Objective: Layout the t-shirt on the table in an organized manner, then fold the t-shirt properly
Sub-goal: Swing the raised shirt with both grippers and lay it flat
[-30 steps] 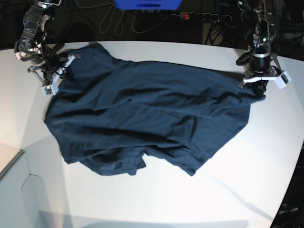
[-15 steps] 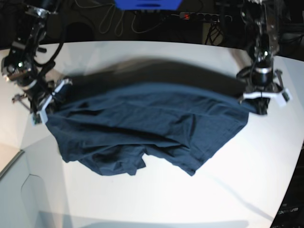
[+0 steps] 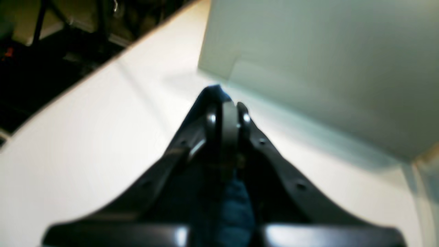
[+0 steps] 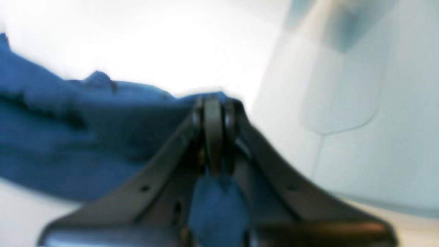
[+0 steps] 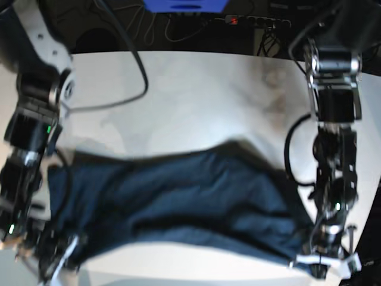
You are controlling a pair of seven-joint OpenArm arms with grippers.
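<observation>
The dark navy t-shirt hangs stretched in a wide band across the near part of the white table, blurred by motion. My left gripper is at the shirt's near right corner, down by the table's front edge. In the left wrist view this gripper is shut on a fold of the t-shirt. My right gripper is at the near left corner. The right wrist view shows it shut on the cloth, and the rest of the t-shirt spreads off to its left.
A power strip with a red light, cables and a blue object lie beyond the table's far edge. Pale grey panels show past the table in the left wrist view and the right wrist view.
Both arms have swept from the far side of the table to its near edge. They dragged the shirt along, so it now stretches between them close to the front.
</observation>
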